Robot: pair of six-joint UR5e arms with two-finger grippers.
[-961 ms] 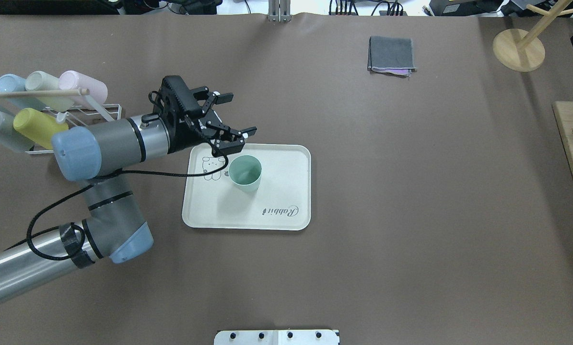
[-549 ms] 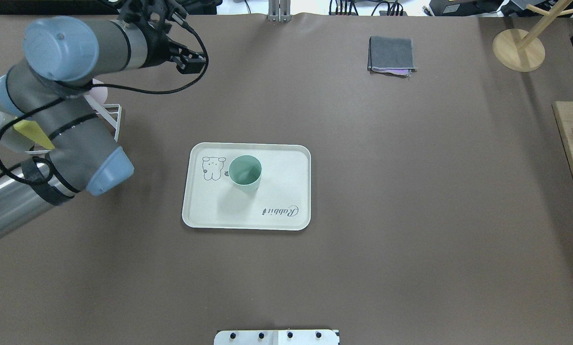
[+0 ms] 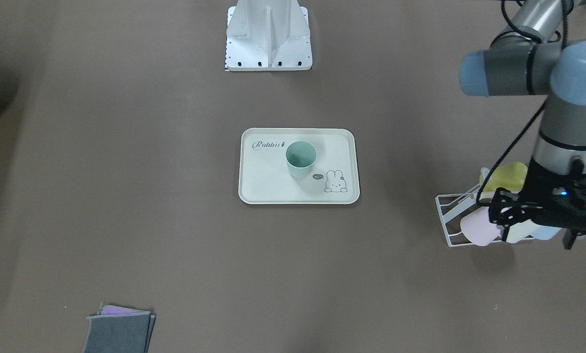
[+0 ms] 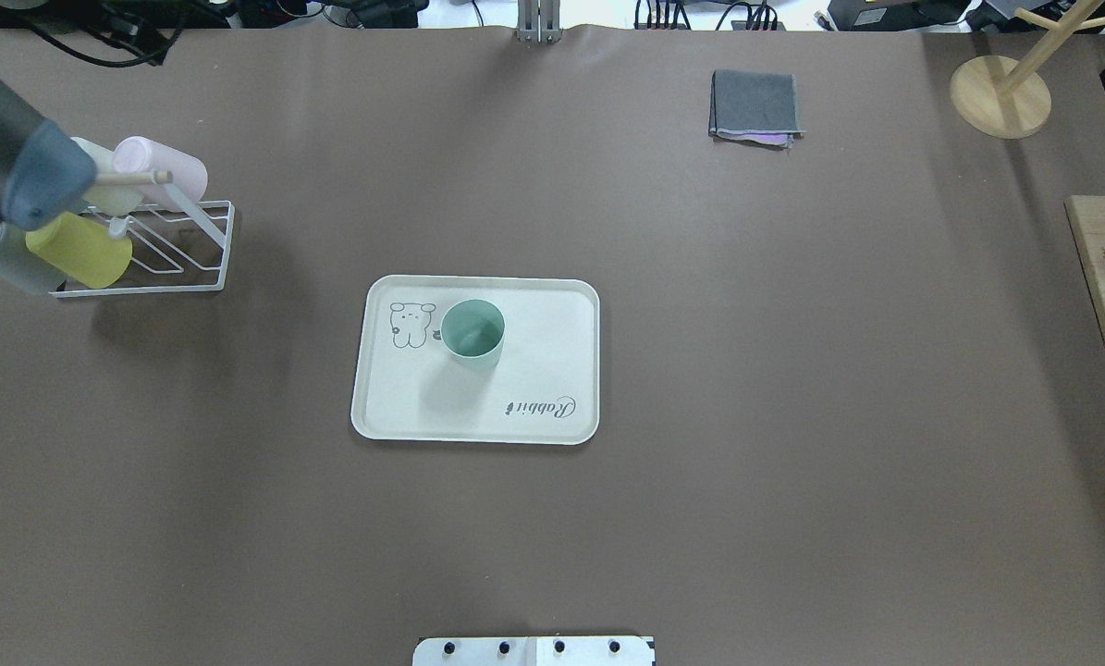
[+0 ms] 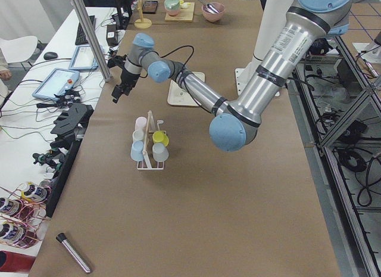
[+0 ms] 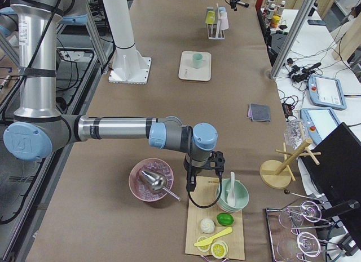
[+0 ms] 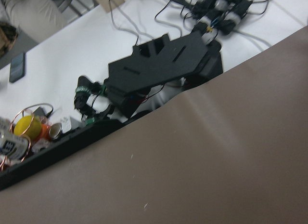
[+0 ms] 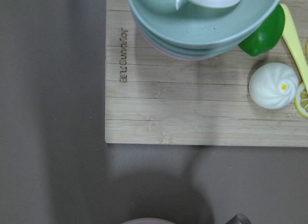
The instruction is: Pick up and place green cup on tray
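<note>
The left gripper (image 3: 538,229) hangs raised off the table, its black jointed fingers (image 3: 569,240) spread apart and gripping nothing. The side view shows it (image 5: 121,89) close to the table's operator-side edge. Near it and lower down sits a white wire rack (image 3: 450,221), thin-rodded and angular. The rack holds smooth tapered plastic tumblers upside down, among them a yellow-green cup (image 3: 506,177) and a pale pink cup (image 3: 478,229).

Well apart from this gripper, toward the table's middle, lies the tray (image 3: 253,189). It is cream plastic, rectangular with rounded corners and a low raised rim. The green cup (image 3: 301,159) stands upright on it, mouth open upward. The cup is matte mint-green, slightly tapered and handleless. It stands between the "Rabbit" script and the bunny drawing, just beside the bunny. Farther off again, by the operators' edge, rests a folded grey cloth (image 3: 118,333) with a lilac layer showing beneath it.

The right gripper (image 6: 204,163) is far down the table's other end, and it is spread open. It hovers by the edge of a slatted wooden board (image 8: 192,113). Beyond that edge on the board are stacked glossy mint bowls (image 8: 202,26), a round white bun (image 8: 274,85) and a green lime (image 8: 264,33). Just beside this gripper, off the board, sits a ribbed pink bowl (image 6: 148,182).
</note>
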